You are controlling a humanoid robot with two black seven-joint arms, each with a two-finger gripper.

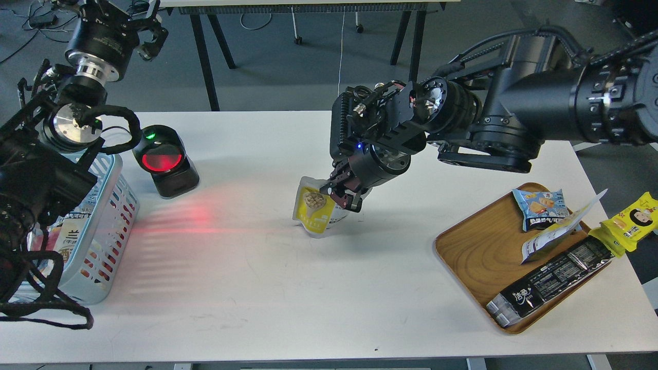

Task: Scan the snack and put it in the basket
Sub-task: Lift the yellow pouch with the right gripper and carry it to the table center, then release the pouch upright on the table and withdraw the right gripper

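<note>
The snack (312, 209), a small yellow pouch with a round picture of brown pieces, hangs upright at the middle of the white table (257, 288), its bottom at or just above the surface. My right gripper (340, 196) is shut on the pouch's upper right edge, the arm coming in from the right. The basket (100, 234), light blue with slotted sides, stands at the left edge with packets inside, partly hidden by my left arm. My left gripper (149, 36) is raised at the top left, far from the snack; its fingers are unclear.
A black scanner (165, 160) with a glowing red window stands right of the basket and casts red light on the table. A wooden tray (475, 252) at the right holds a light-blue packet (540, 206), a white pouch (558, 231) and a long black packet (552, 277). A yellow packet (633, 218) lies beside it.
</note>
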